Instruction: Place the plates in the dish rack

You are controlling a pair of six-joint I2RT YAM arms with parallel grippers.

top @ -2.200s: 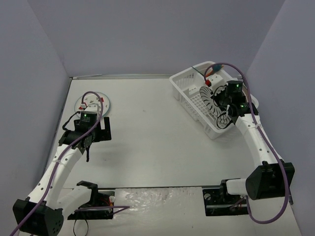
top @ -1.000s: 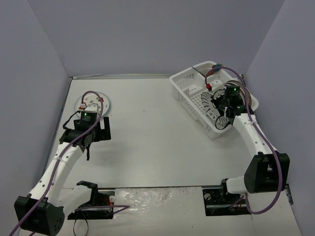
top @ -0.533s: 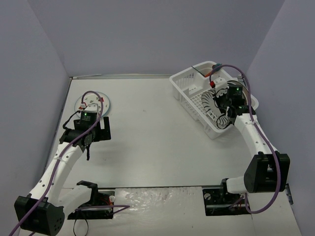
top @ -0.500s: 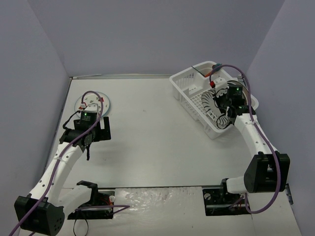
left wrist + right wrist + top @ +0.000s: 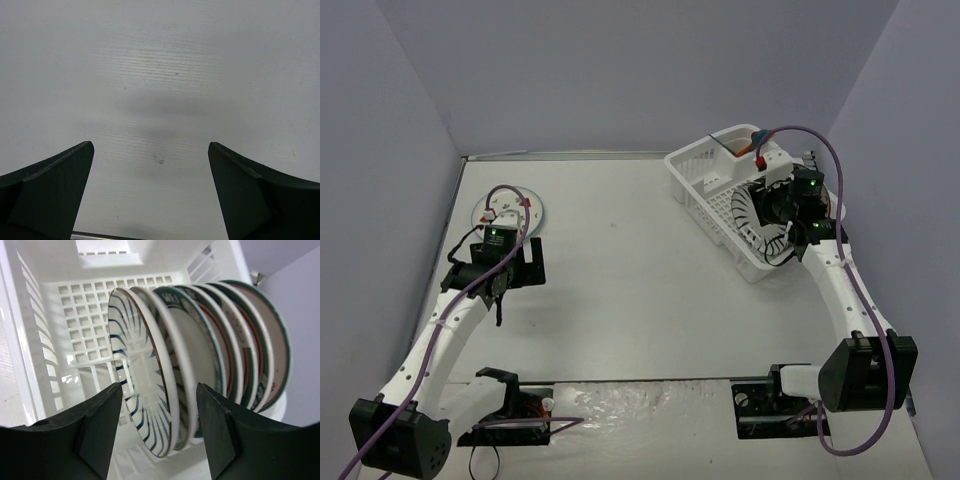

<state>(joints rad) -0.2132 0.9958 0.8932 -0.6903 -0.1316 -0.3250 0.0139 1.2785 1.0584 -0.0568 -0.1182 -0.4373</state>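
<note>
While the left gripper is held above the left side of the worktop, its fingers are spread wide over bare surface, and nothing is caught between them. Just beyond it, near the far-left corner, one plate with red marks is seen lying flat, partly crossed by a purple cable. Over at the far-right corner, the dish rack is set at an angle to the worktop edges. A row of plates is stood on edge inside it. The right gripper is poised over that row, fingers parted to either side of the dark-striped plate at the row's end. No clamp on its rim is seen.
</note>
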